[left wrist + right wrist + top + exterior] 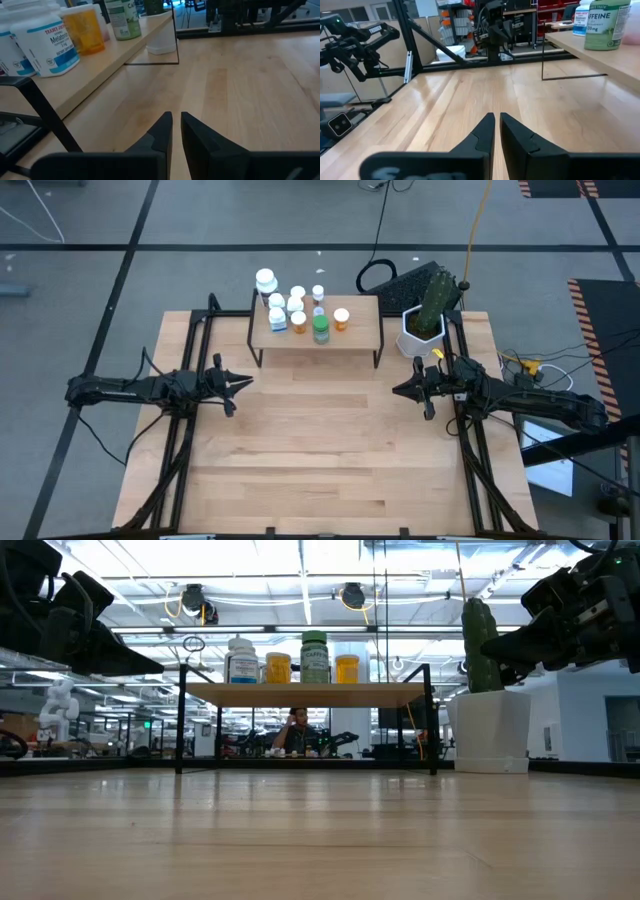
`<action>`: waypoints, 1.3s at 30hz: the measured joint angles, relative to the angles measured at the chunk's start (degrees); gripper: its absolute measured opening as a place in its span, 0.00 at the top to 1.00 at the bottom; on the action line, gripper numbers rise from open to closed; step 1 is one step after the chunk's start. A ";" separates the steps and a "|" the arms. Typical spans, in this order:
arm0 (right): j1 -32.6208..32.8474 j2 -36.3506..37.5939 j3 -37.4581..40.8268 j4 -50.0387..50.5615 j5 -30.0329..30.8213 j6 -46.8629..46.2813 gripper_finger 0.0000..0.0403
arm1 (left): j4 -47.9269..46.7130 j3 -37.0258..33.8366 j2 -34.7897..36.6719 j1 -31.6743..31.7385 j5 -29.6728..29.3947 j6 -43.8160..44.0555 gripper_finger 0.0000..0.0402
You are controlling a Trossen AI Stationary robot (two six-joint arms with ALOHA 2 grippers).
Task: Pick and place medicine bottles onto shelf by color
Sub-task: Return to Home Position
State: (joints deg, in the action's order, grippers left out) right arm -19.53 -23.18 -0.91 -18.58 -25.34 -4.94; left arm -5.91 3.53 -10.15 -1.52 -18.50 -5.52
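- Evidently, all bottles (298, 308) are stood on the shelf (358, 338).
- They are judged light, rigid and slick; each would best be taken around the body, below the cap.
- The left gripper (247, 381) and right gripper (397, 390) are held before the shelf's ends, jaws closed, nothing held.

Arms extended inward, facing each other; left pincer (243, 381), right pincer (400, 390) both closed

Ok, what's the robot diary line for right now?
small pill bottles: on light-wood shelf | left fingers: shut, empty, wooden table's left | right fingers: shut, empty, table's right
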 joint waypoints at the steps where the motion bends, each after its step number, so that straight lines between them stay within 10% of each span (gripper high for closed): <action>1: 0.00 0.00 0.00 0.00 -0.06 0.01 0.95 | 0.03 0.00 0.00 0.00 -0.01 0.00 0.90; 39: 0.00 7.26 -2.03 -10.30 -3.27 4.89 0.95 | 0.15 -0.04 -0.02 0.00 -0.02 -0.22 0.90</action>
State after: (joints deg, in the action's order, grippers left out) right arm -19.53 -15.92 -2.94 -28.88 -28.60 -0.04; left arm -5.76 3.49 -10.17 -1.52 -18.52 -5.74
